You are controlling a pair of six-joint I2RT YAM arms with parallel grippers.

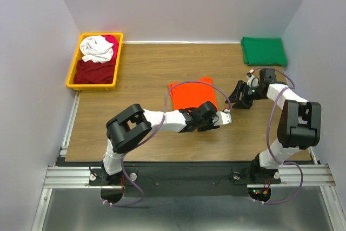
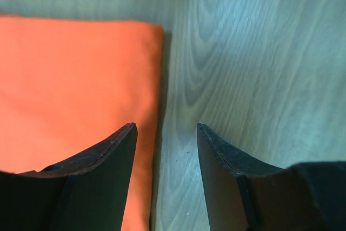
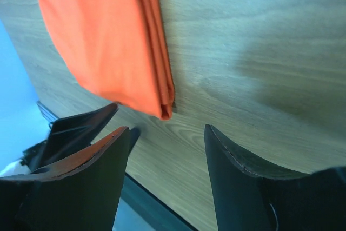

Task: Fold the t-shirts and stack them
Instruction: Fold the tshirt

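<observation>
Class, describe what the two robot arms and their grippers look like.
The left arm and right arm are white tubular links between chunky black joint housings, each trailed by a thin purple cable. The left gripper and right gripper each have two black, tapered fingers with curved inner edges.

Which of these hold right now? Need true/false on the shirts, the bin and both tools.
1. The orange t-shirt lies folded on the table. True.
2. The left tool is shut on the orange t-shirt. False: it is open and empty, at the shirt's edge.
3. The green t-shirt sits in the yellow bin. False: it lies folded at the table's far right corner.
4. The yellow bin holds a white shirt and a dark red shirt. True.
5. The right tool is open and empty. True.
</observation>
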